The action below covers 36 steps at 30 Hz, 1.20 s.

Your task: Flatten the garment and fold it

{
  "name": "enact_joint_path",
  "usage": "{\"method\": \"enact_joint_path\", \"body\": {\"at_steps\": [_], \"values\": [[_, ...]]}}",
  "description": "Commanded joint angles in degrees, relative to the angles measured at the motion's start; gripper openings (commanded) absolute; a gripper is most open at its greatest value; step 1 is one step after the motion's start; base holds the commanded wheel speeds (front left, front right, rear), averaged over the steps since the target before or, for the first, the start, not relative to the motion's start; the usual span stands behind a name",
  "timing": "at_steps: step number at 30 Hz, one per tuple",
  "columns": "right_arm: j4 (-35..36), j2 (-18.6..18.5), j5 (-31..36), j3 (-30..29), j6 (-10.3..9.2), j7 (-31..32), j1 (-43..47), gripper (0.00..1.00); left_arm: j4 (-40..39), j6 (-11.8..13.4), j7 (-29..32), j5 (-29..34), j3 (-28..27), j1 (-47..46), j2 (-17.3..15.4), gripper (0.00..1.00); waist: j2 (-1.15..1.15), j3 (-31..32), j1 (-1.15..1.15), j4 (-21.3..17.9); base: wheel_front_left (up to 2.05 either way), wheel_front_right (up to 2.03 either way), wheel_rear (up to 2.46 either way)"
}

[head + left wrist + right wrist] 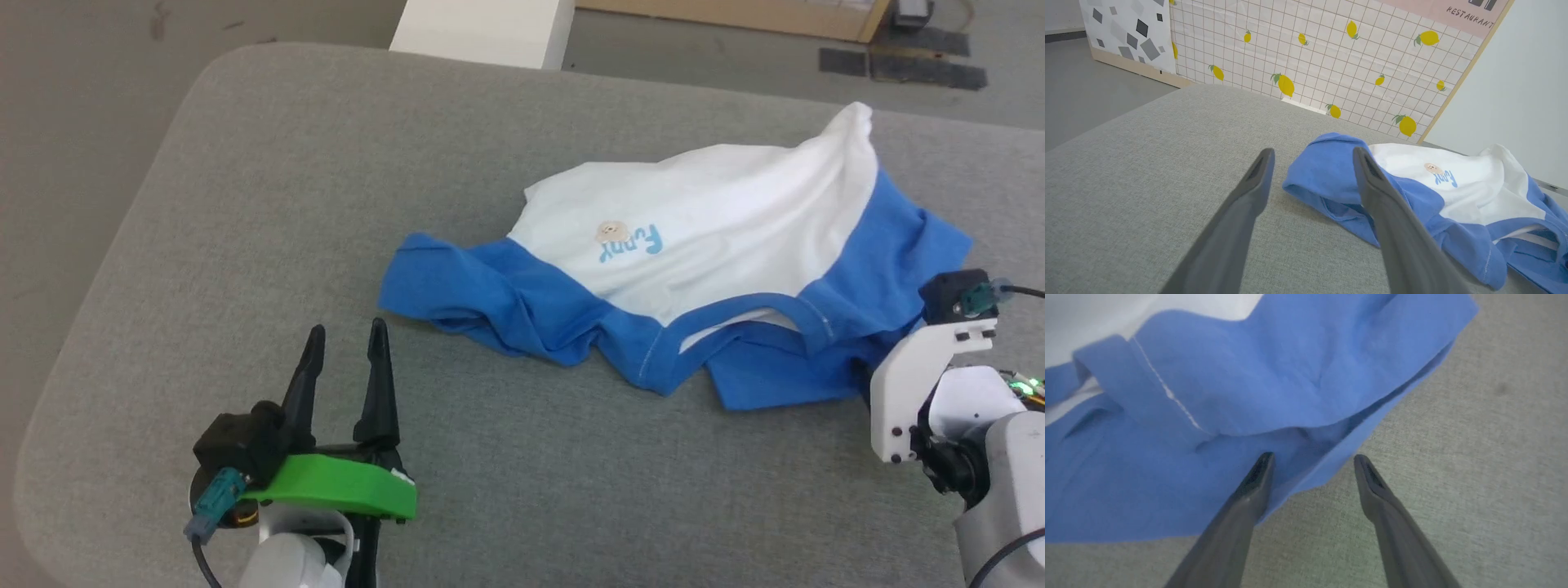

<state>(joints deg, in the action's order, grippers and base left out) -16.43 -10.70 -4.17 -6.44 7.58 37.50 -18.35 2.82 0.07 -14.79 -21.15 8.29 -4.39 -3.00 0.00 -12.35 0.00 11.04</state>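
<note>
Lying crumpled on the right half of the grey fabric-covered table (310,180), the T-shirt (735,220) shows its white body uppermost, with the light-blue "Funny" lettering (633,243) and a small tan motif facing up. One bright blue sleeve (465,290) stretches out to the left in rumpled folds. The other blue sleeve (906,237) is bunched at the right, and the blue neckband (735,314) curves along the near edge. A white corner of the cloth peaks up at the far right.

The left gripper (347,328) hovers over bare table at the near left, just short of the left sleeve, its two dark fingers spread apart with nothing between them. The right gripper (1313,457) sits at the near right edge of the shirt, jaws likewise spread wide. In its wrist view one finger (1249,490) overlaps the blue edge while the other is over bare grey fabric; whether either touches the cloth cannot be told.

Beyond the table's far side stand a white block (482,28) and a lemon-patterned panel (1331,61).
</note>
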Motion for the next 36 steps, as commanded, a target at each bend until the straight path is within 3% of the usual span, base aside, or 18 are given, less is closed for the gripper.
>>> {"method": "enact_joint_path", "body": {"at_steps": [1, 4, 5, 6, 7, 12, 21, 24, 27, 29, 30, 31, 36], "values": [[-0.9, -0.7, 0.7, 0.2, -0.09, 0.5, -0.7, 1.00, -0.1, 0.3, -0.2, -1.0, 0.3, -1.1, 0.1, 1.00, 0.00, -1.6, 0.00, 1.6, 0.00, 0.00, 0.00], [-2.4, -1.0, 0.8, 0.5, -0.09, 1.5, -0.7, 1.00, -0.2, 0.5, -0.2, -1.3, 0.4, -1.4, 0.1, 1.00, 0.00, -2.0, 0.00, 1.9, 0.00, 0.00, 0.00], [-2.8, -1.0, 0.5, 0.5, -0.09, 2.0, -0.7, 0.93, -0.3, 0.5, -0.2, -1.4, 0.4, -1.5, 0.1, 1.00, 0.00, -2.1, 0.00, 1.9, 0.00, 0.00, 0.00], [-2.9, -1.0, 0.3, 0.5, -0.09, 2.1, -0.8, 0.93, -0.3, 0.6, -0.2, -1.5, 0.4, -1.5, 0.1, 1.00, 0.00, -2.2, 0.00, 1.8, 0.00, 0.00, 0.00], [-2.8, -1.2, 0.1, 0.8, -0.09, 2.0, -0.8, 0.00, -0.3, 0.6, -0.2, -1.5, 0.3, -1.6, 0.1, 1.00, 0.00, -2.3, 0.00, 1.7, 0.00, 0.00, 0.00], [-1.4, -4.4, -2.9, 1.7, -0.09, 1.9, -0.4, 0.00, -0.1, 0.8, -0.2, -1.5, 0.2, -1.9, 0.1, 1.00, 0.00, -2.0, 0.00, 1.2, 0.00, 0.00, 0.00], [1.5, -20.9, -1.9, -7.5, -0.09, 6.0, -0.3, 0.00, -0.4, 0.5, -0.2, -1.1, -0.2, -2.1, 0.1, 1.00, 0.00, -2.2, 0.00, 0.1, 0.00, 0.00, 0.00], [0.7, -24.7, 0.8, -10.9, -0.09, 5.5, -1.4, 0.00, -0.3, 0.3, -0.2, -1.0, -0.2, -2.4, 0.1, 1.00, 0.00, -2.5, 0.00, 0.0, 0.00, 0.00, 0.00], [-1.5, -26.3, 3.8, -13.8, -0.09, 5.2, -2.0, 0.00, -0.1, 0.2, -0.2, -1.1, 0.0, -2.6, 0.1, 1.00, 0.00, -2.5, 0.00, -0.1, 0.00, 0.00, 0.00], [-2.8, -25.1, 5.0, -15.7, -0.09, 5.1, -2.6, 0.01, 0.2, 0.2, -0.2, -1.2, 0.1, -2.5, 0.1, 1.00, 0.00, -2.3, 0.00, -0.1, 0.00, 0.00, 0.00], [-3.2, -24.0, 5.7, -16.3, -0.09, 5.2, -2.9, 0.67, 0.3, 0.2, -0.2, -1.2, 0.1, -2.4, 0.1, 1.00, 0.00, -2.0, 0.00, -0.2, 0.00, 0.00, 0.00], [-3.3, -23.0, 6.5, -16.5, -0.09, 5.0, -2.9, 1.00, 0.5, 0.1, -0.2, -1.2, 0.0, -2.2, 0.1, 1.00, 0.00, -1.6, 0.00, -0.3, 0.00, 0.00, 0.00], [-2.0, -19.7, 5.3, -17.5, -0.09, 2.0, -1.9, 1.00, 1.4, -0.3, -0.2, -0.8, -0.5, -1.2, 0.1, 1.00, 0.00, 0.4, 0.00, -1.1, 0.00, 0.00, 0.00]]}}
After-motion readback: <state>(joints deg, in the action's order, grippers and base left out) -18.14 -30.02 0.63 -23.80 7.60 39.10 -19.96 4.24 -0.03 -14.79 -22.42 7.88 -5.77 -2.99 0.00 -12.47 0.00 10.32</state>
